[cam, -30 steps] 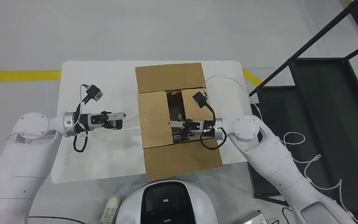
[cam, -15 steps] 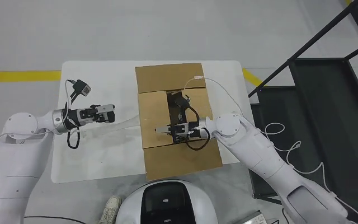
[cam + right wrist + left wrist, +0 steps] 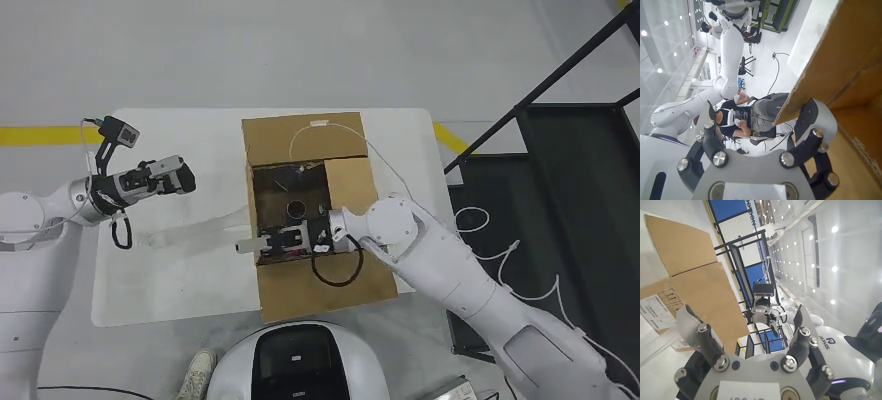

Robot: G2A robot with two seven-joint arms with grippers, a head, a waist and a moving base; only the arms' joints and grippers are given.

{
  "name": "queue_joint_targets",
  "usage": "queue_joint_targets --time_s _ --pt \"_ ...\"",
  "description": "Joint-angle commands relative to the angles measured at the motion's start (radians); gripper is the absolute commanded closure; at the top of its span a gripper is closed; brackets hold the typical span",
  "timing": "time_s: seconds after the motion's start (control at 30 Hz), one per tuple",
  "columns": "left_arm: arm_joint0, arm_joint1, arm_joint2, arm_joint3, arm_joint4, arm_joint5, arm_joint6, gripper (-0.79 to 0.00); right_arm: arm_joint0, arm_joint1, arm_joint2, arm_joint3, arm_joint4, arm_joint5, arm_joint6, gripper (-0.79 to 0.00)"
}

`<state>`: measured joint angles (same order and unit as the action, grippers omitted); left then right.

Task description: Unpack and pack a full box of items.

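Noted cardboard box (image 3: 305,140) at frame centre on white table (image 3: 170,290), flaps open, contents (image 3: 295,207) inside. Noted right gripper (image 3: 255,243) at frame-left flap, jaws spread astride edge. Noted left gripper (image 3: 180,172) upper left, jaws spread, empty. Judged unpacking barely begun, packing all ahead.

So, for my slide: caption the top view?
Right gripper open astride cardboard box flap; left gripper open above table.

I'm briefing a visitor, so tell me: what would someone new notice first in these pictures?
The open cardboard box stands in the middle of the white table, with dark items showing inside. The right gripper sits at the opening's edge, open, with the edge of a raised flap between its fingers. The left gripper hangs open above the table, apart from the box.
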<state>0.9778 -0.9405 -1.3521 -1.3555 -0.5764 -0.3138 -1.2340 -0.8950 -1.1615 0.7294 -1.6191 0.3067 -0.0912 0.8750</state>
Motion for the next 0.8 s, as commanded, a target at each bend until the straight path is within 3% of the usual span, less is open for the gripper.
queue_joint_targets --time_s 0.0,0.2,0.4,0.63,0.77 --pt "-0.003 -0.003 0.01 -0.002 -0.008 -0.002 0.0 -0.785 0.031 -0.024 -0.064 0.019 -0.016 0.005 -0.017 -0.785" --pt "-0.039 -0.017 0.058 0.04 -0.043 -0.002 0.003 -0.785 0.102 -0.088 -0.19 0.088 -0.06 -0.01 -0.04 -0.785" --pt "-0.097 -0.044 0.159 0.134 -0.065 -0.002 -0.03 -0.785 0.127 -0.121 -0.221 0.151 -0.066 -0.007 -0.049 -0.785" --pt "-0.155 -0.072 0.259 0.249 0.054 -0.043 0.021 -0.785 0.107 -0.116 -0.177 0.174 -0.069 -0.01 -0.038 -0.785" --pt "-0.148 -0.073 0.264 0.286 0.11 -0.072 0.057 -0.785 0.044 -0.077 -0.078 0.138 -0.083 -0.012 -0.03 -0.785"
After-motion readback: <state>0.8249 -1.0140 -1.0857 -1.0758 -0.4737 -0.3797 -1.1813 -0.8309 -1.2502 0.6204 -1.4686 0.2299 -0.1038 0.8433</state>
